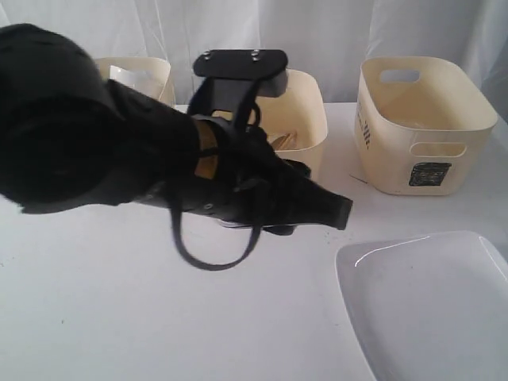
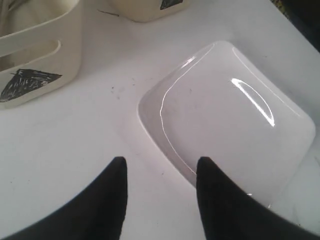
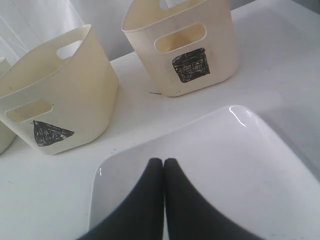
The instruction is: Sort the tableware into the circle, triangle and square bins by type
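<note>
Left wrist view: the left gripper (image 2: 161,162) is held wide high above the table (image 2: 75,135), clear of the white plate (image 2: 235,120). The right gripper (image 3: 163,161) is closed, empty.

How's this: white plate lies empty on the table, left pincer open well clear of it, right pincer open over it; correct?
No: the right pincer is shut, tips pressed together, as the right wrist view shows. The white plate and open left pincer are as stated.
</note>
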